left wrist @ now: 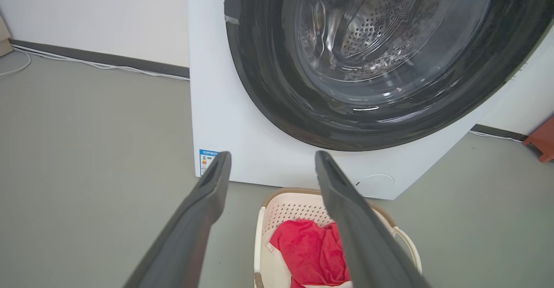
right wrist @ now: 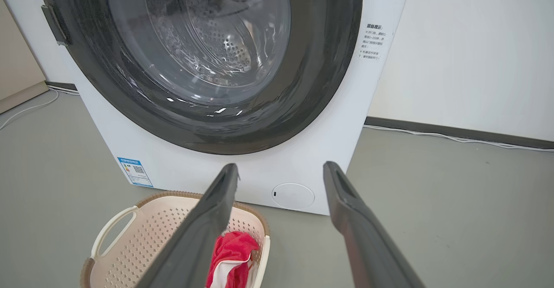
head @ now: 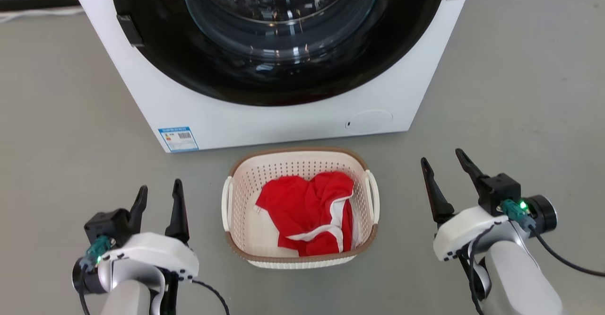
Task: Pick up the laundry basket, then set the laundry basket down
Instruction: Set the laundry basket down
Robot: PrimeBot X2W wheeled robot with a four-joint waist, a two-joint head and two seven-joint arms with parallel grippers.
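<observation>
one washing machine (head: 293, 121), one blue label (head: 178, 139), one laundry basket (head: 293, 156) with two loop handles (head: 373, 196), one red-and-white garment (head: 307, 206), and two tools: left tool (head: 159, 187), right tool (head: 442, 157).

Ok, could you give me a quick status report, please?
Left gripper and right gripper open, either side of the laundry basket. Basket on floor before washing machine, red cloth inside. Nothing blocking.

Laundry rm, washing machine (head: 283, 69), grey floor (head: 520, 92), bare wall (right wrist: 467, 50)
</observation>
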